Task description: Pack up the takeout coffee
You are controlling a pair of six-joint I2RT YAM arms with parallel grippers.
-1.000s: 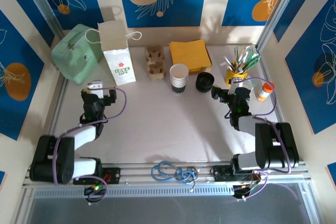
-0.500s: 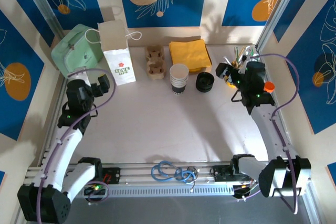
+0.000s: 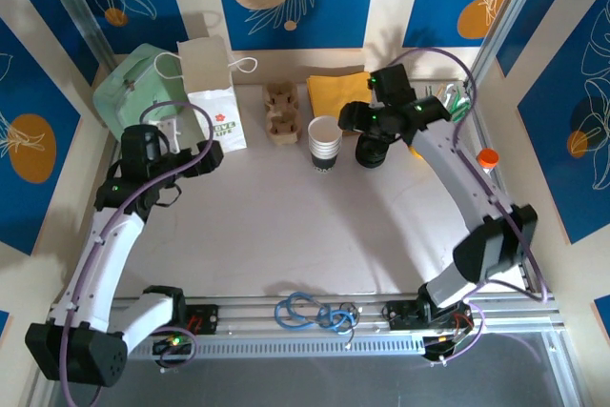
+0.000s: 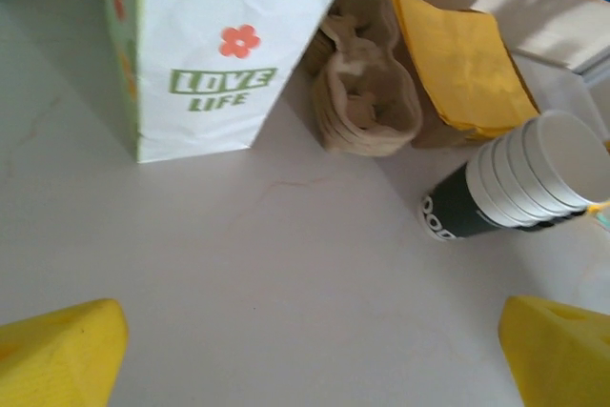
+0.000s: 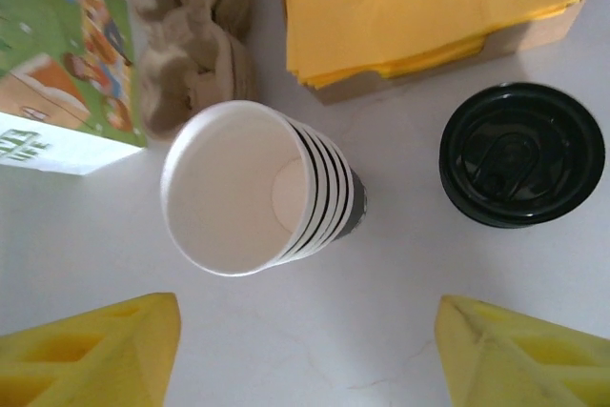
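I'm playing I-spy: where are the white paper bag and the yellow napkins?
White paper bag point(image 4: 229, 59), left wrist view, printed front face.
Yellow paper napkins stack point(image 5: 419, 2), right wrist view, top sheet.

The tall white paper carrier bag point(image 4: 191, 7) bears the words "LOVE LIFE" in slanted green capitals on its front face, "LOVE" above "LIFE", just under a small orange-red flower sign point(image 4: 239, 40). The top external view shows the same print low on the bag's front. To the right of the bag, the stack of white paper cups point(image 4: 515, 173) has white lettering on its dark bottom cup, too small to read.
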